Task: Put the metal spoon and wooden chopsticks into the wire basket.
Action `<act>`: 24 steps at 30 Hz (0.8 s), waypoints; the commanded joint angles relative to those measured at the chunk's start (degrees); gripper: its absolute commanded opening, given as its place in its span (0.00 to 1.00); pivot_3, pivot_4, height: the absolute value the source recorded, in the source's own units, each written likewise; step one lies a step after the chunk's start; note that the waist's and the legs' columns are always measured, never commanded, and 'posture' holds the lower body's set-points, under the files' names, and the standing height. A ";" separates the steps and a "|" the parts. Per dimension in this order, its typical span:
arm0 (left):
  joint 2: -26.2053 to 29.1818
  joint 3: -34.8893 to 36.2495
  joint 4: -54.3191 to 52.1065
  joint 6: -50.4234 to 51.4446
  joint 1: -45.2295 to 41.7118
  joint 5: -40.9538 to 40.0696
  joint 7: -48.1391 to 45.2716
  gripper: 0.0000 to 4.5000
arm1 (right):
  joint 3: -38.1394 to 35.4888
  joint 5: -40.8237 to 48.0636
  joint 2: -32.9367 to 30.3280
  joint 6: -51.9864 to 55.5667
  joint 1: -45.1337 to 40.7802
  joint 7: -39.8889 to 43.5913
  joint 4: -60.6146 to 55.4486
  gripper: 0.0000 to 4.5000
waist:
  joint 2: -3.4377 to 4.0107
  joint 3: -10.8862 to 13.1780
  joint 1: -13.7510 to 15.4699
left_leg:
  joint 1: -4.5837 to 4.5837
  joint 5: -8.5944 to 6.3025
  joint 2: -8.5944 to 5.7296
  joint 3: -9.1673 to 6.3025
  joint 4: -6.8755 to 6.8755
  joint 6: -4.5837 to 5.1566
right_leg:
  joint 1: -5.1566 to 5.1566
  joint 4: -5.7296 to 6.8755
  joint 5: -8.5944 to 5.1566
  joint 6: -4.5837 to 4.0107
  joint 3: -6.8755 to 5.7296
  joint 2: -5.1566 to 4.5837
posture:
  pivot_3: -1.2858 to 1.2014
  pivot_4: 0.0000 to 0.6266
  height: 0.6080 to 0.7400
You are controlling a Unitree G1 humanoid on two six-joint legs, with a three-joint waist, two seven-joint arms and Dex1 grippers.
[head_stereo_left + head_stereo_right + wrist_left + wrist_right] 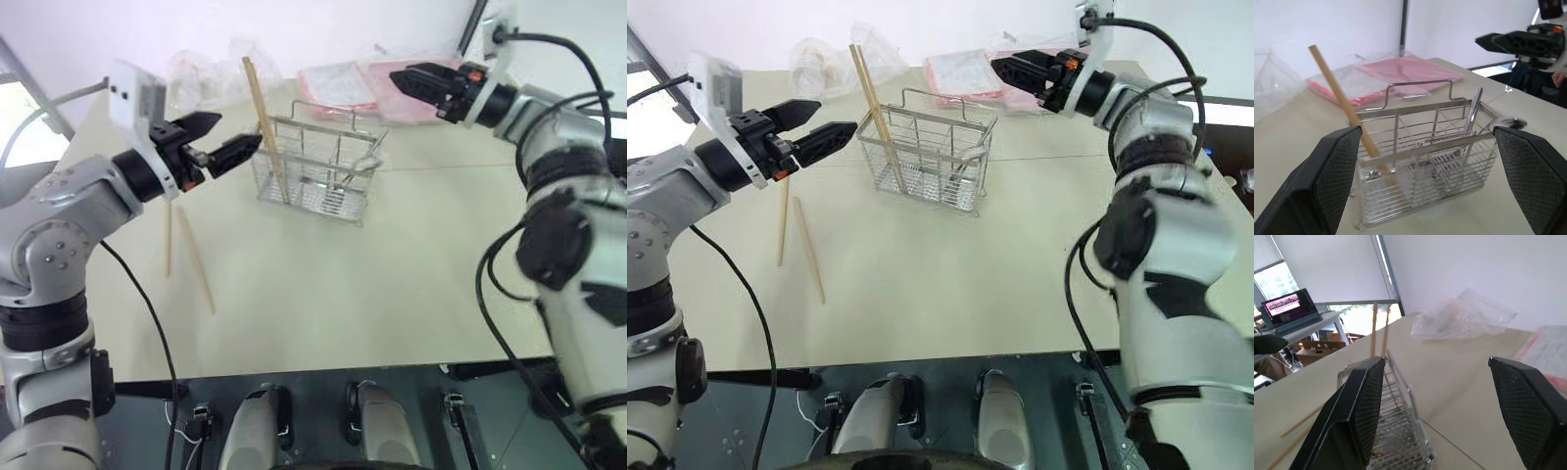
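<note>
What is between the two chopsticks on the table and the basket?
Just bare table. In the left eye view the two loose chopsticks lie flat, apart from the wire basket, with nothing in the gap.

Bright, even daylight, strongest from a window behind the table, overexposed white wall, faint soft shadows under the wire basket, right gripper slightly motion-blurred, mild soft focus at frame edges
</note>
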 commanded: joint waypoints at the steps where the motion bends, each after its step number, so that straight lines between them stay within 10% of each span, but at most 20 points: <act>1: 0.24 2.76 1.39 0.74 -0.89 1.35 3.51 1.00 | -1.97 6.83 -0.81 9.69 0.28 -5.48 -15.13 0.77 | 0.01 0.01 0.24 | 0.00 0.00 0.00 0.03 0.00 -0.01 | -0.04 0.02 0.00 0.00 0.01 0.00 | 0.52 0.24 0.69; 10: -2.46 3.48 31.90 3.24 -12.26 18.59 26.29 1.00 | 0.22 24.13 -10.20 25.62 13.29 4.64 -38.22 0.77 | -0.21 -0.12 1.45 | 0.03 -0.12 -0.04 -0.01 0.02 0.23 | 0.07 -0.05 0.00 0.01 -0.05 0.02 | 0.52 0.24 0.69; 24: -5.09 -0.29 79.97 -13.78 -30.74 32.52 18.53 1.00 | -0.87 38.01 -14.84 31.26 28.01 0.70 -54.62 0.77 | -0.40 -0.06 0.95 | -0.05 -0.10 0.00 0.08 0.03 0.16 | -0.06 -0.08 0.00 0.03 -0.07 -0.06 | 0.52 0.24 0.69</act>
